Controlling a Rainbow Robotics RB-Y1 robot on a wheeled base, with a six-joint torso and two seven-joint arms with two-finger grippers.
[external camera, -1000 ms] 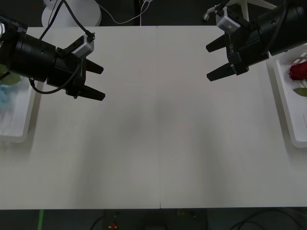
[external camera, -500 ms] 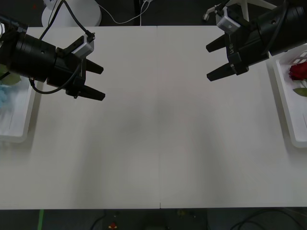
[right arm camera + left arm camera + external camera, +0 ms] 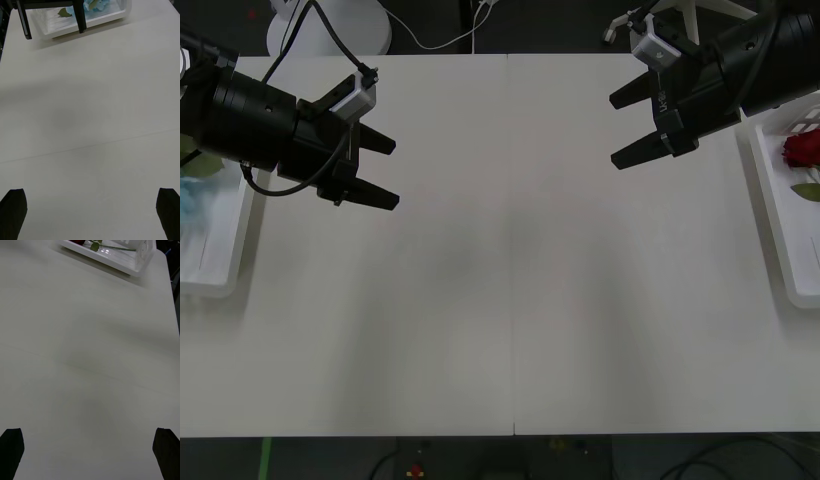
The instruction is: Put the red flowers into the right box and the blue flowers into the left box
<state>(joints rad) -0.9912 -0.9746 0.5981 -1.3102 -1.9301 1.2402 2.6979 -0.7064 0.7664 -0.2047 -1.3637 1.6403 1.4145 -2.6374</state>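
A red flower (image 3: 801, 148) is seen in the right box (image 3: 780, 235), blue flowers (image 3: 190, 203) in the left box (image 3: 220, 270). Both the left gripper (image 3: 376, 171) and right gripper (image 3: 626, 127) are held above the worktop (image 3: 510, 300), fingers apart, empty. The flowers are judged light and soft, best taken by the thin stem.

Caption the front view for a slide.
Open left gripper and right gripper above the table; blue flowers and red flowers boxed.

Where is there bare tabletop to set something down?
The whole table between the left box and right box is bare. Crowded: both boxes, and beneath the open left gripper and right gripper.
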